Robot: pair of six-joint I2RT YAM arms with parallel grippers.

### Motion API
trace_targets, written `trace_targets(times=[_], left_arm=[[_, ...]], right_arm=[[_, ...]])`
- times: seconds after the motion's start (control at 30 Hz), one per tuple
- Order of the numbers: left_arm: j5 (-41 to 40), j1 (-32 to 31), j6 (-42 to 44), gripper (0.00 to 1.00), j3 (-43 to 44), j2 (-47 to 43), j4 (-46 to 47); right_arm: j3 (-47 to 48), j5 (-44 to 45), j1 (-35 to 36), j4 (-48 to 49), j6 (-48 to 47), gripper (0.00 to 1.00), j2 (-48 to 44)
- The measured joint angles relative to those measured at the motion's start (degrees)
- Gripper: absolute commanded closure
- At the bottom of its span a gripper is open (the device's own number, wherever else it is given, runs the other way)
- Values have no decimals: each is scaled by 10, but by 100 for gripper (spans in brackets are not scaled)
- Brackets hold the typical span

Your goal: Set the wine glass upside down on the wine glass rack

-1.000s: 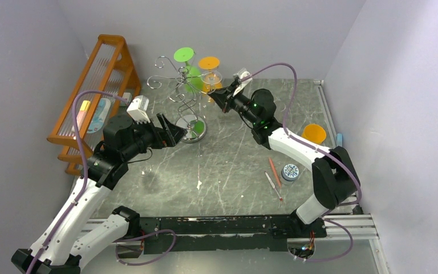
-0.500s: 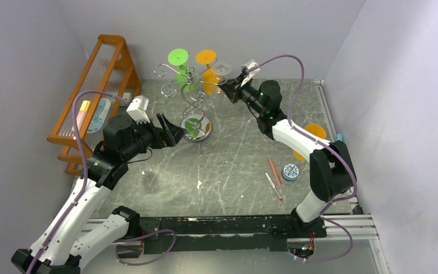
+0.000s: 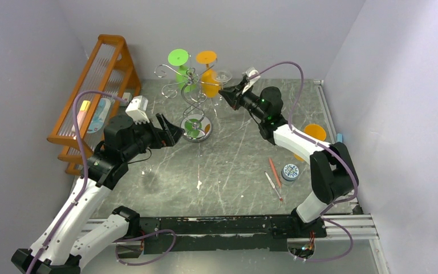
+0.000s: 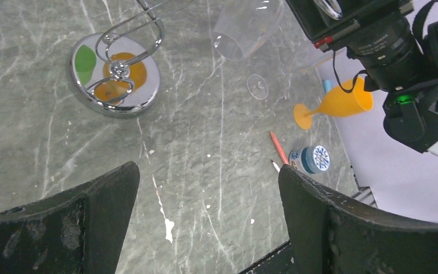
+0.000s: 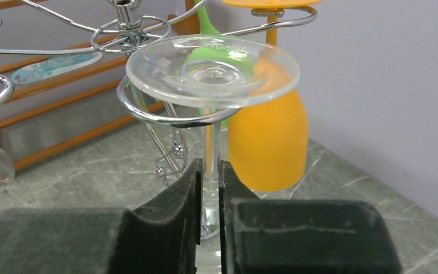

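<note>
My right gripper (image 3: 228, 93) is shut on the stem of a clear wine glass (image 5: 212, 71) and holds it upside down, foot on top. In the right wrist view the stem stands inside a curled hook arm (image 5: 165, 117) of the silver wine glass rack (image 3: 189, 85), with the foot just above the wire. The glass's bowl shows in the left wrist view (image 4: 245, 25). A green glass (image 3: 178, 57) and an orange glass (image 3: 206, 58) hang upside down on the rack. My left gripper (image 3: 171, 132) is open and empty, left of the rack's mirrored base (image 4: 114, 74).
An orange wooden slatted rack (image 3: 94, 85) stands along the left wall. A second orange glass (image 3: 313, 134) stands upright at the right. A red pencil (image 3: 274, 171), a white pencil and a round blue tin (image 3: 290, 172) lie at the front right.
My right gripper has carried the clear glass a little right and down to the rack's hook arm. The rack's top and hanging glasses have shifted slightly. The left arm has not moved.
</note>
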Motion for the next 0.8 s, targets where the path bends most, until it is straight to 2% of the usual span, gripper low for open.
trace_targets(times=[0.1, 0.17, 0.4, 0.6, 0.67, 0.8], left_arm=[[-12, 0, 5, 5, 1, 0, -7], [-21, 0, 8, 5, 3, 0, -15], [-53, 0, 27, 4, 33, 3, -47], [-94, 0, 53, 4, 76, 8, -78], [-110, 0, 59, 4, 83, 8, -90], [-153, 0, 66, 8, 84, 6, -124]], right_arm=[[-8, 1, -1, 7, 4, 62, -4], [-15, 0, -1, 11, 8, 53, -7], [-44, 2, -1, 19, 16, 31, -33], [-101, 22, -2, 13, 22, 25, -101], [-131, 33, -2, 7, 23, 17, -136], [-189, 80, -1, -24, 53, 13, -213]])
